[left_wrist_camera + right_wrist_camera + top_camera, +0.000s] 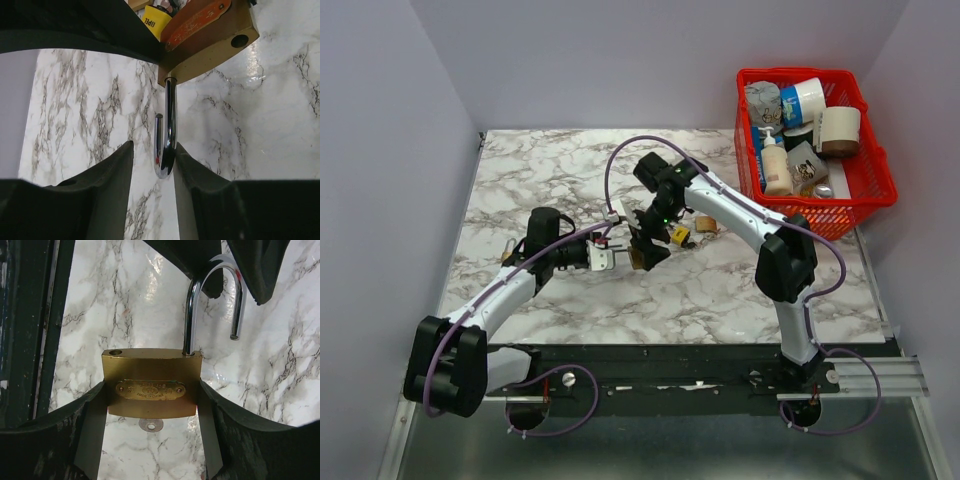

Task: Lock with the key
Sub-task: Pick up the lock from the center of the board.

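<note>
My right gripper (151, 390) is shut on the brass padlock (151, 382) and holds its body by both sides above the marble table (550, 190). The chrome shackle (212, 295) stands open, its free end out of the body. A small round key (151, 425) head shows just under the lock's bottom edge; I cannot tell if it sits in the keyhole. My left gripper (153, 160) straddles the bend of the shackle (169, 135). Its right finger (192, 170) touches the bar and its left finger (115, 175) stands apart. The two grippers meet at mid-table around the padlock (642, 257).
A yellow tag (678, 236) and a small brass item (705, 225) lie just right of the grippers. A red basket (850, 75) full of bottles and tape rolls stands at the back right. Purple cables loop over both arms.
</note>
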Controlling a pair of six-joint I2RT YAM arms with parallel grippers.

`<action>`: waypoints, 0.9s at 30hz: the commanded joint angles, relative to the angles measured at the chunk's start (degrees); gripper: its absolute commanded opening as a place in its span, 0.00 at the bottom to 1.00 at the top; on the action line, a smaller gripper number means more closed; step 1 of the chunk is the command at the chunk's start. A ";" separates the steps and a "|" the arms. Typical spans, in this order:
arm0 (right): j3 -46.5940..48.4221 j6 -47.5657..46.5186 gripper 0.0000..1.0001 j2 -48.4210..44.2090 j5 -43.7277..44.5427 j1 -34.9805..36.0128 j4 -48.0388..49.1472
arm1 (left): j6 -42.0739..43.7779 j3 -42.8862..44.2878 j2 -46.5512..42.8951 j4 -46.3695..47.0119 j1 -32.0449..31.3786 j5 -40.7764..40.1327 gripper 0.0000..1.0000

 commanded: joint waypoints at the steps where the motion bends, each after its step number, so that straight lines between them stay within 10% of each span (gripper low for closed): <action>1: 3.45 0.76 0.35 -2.13 -5.31 0.70 -1.45 | 1.44 -0.19 0.20 2.21 -1.28 1.18 0.44; 6: 3.80 1.20 0.35 -2.13 -5.93 0.87 -1.54 | 0.91 0.08 0.46 2.39 -2.24 0.13 0.33; 11: 3.80 1.64 0.37 -2.30 -6.02 1.14 -1.89 | 1.26 0.52 -0.15 0.63 -2.25 0.39 0.01; 18: 3.10 6.21 1.00 -4.32 -6.45 0.61 -2.07 | 0.12 1.13 -8.66 -7.80 -2.24 2.06 0.00; 27: -1.90 9.73 1.00 -12.66 -6.46 -2.02 0.47 | -17.51 5.96 -18.60 -13.52 -2.33 5.75 0.00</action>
